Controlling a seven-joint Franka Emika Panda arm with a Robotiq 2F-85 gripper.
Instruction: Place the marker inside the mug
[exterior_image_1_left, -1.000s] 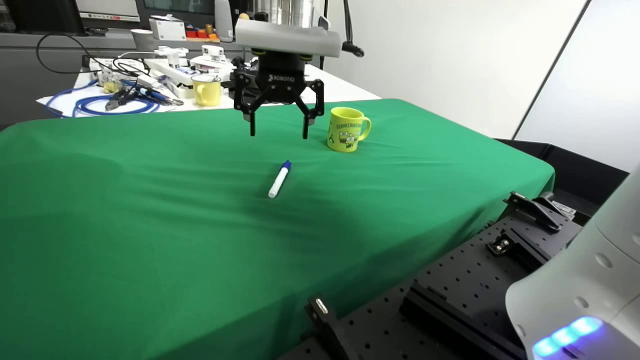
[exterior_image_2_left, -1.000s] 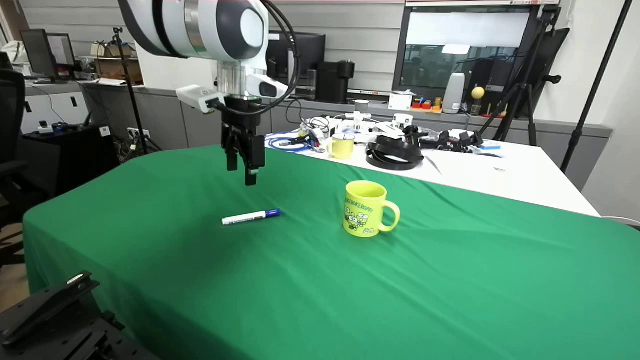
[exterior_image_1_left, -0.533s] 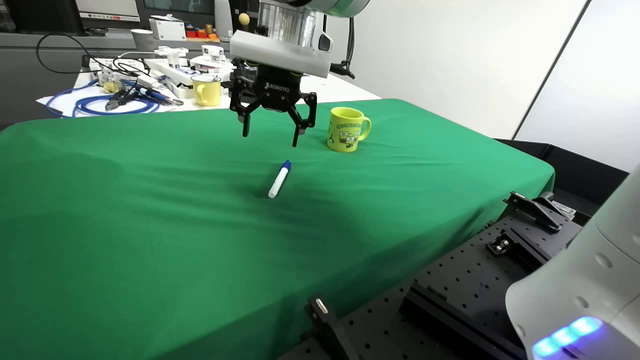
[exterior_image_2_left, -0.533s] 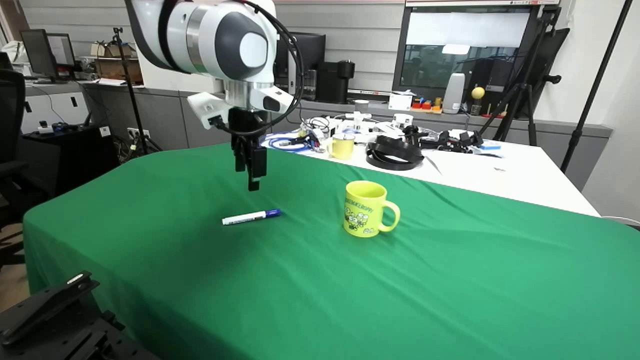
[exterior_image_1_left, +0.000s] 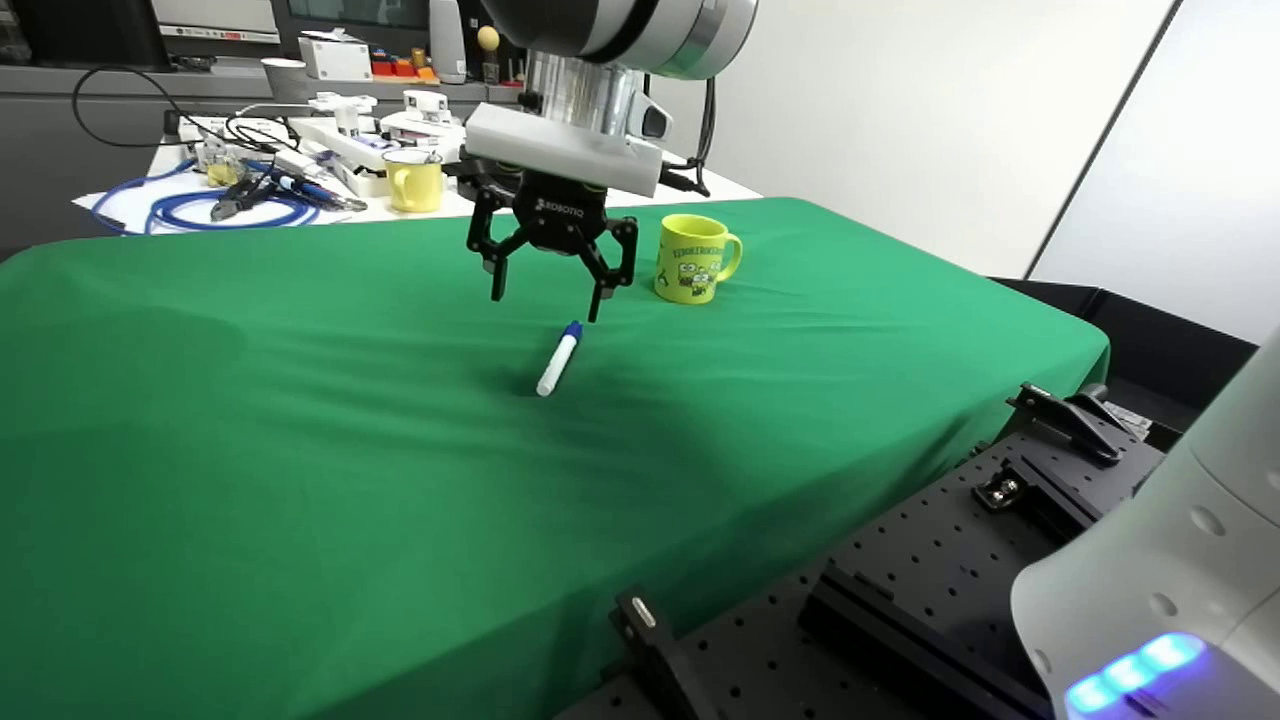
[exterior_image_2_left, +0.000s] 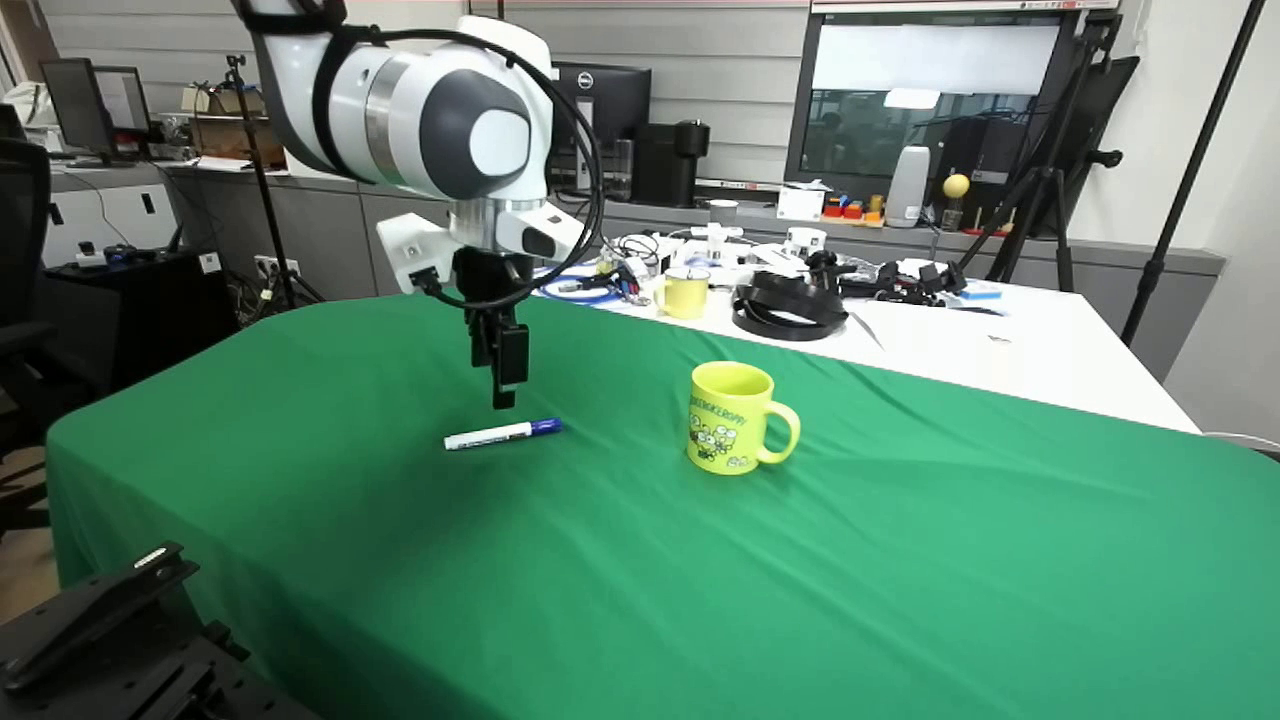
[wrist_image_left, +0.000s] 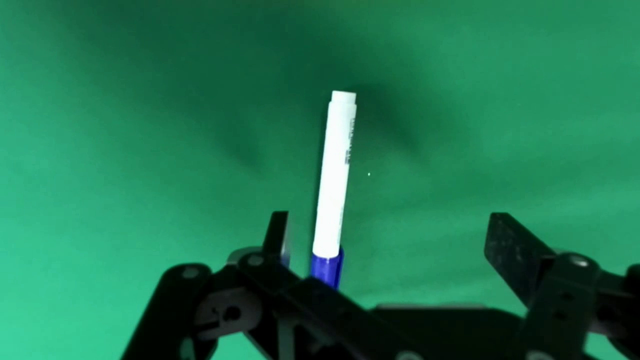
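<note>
The white marker with a blue cap lies flat on the green cloth in both exterior views (exterior_image_1_left: 556, 362) (exterior_image_2_left: 495, 435). The bright yellow mug stands upright with its handle out to the side in both exterior views (exterior_image_1_left: 688, 262) (exterior_image_2_left: 728, 420). My gripper is open and empty, pointing down above the cloth near the marker's capped end in both exterior views (exterior_image_1_left: 545, 308) (exterior_image_2_left: 497, 390). In the wrist view the marker (wrist_image_left: 334, 180) shows nearer the left finger of my gripper (wrist_image_left: 390, 215). The cap's end is hidden behind that finger. The mug is out of the wrist view.
A paler yellow cup (exterior_image_1_left: 414, 182) stands on the white table behind, among cables (exterior_image_1_left: 235, 205) and white devices. A black coiled strap (exterior_image_2_left: 790, 305) lies there too. A black perforated plate (exterior_image_1_left: 900, 600) borders the green cloth's near edge.
My gripper has come down closer to the cloth and the marker, and has turned and tilted slightly. It has stayed open. The marker and the mug have not moved.
</note>
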